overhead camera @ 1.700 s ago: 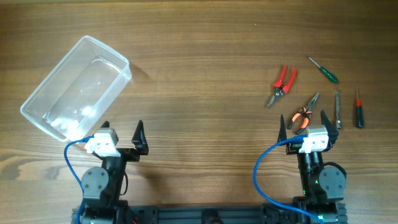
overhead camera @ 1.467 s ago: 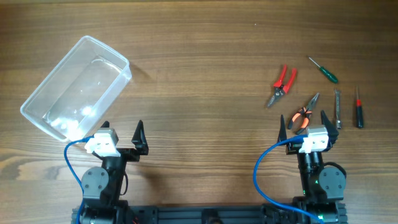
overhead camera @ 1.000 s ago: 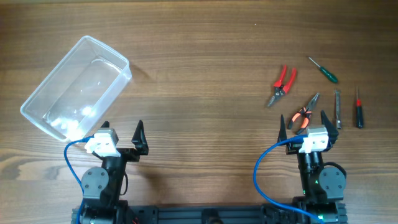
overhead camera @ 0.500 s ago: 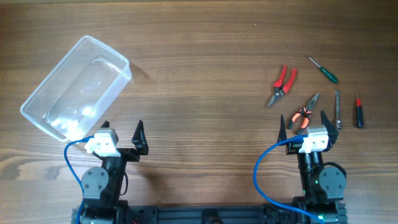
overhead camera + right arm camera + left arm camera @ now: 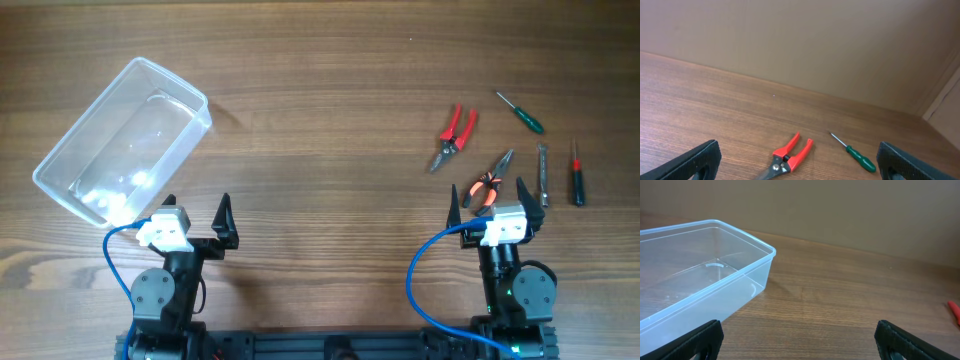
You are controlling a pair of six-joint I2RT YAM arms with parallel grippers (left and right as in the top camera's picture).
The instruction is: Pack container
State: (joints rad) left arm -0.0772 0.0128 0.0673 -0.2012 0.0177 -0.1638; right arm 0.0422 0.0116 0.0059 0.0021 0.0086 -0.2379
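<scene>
1. Jaws: left jaws and right jaws both stand wide and empty, parked at the near edge of the desk [image 5: 330, 120].
2. Change noted: none. Arms, container and tools match the earlier overhead frames exactly. Judged: packing not yet begun.
3. Container [image 5: 120, 140] sits far left, angled, empty, just beyond the left jaws.
4. Red cutters [image 5: 453, 135], orange pliers [image 5: 488, 183], green screwdriver [image 5: 522, 114] and red screwdriver [image 5: 577, 175] lie loose at right, well apart from it.
</scene>
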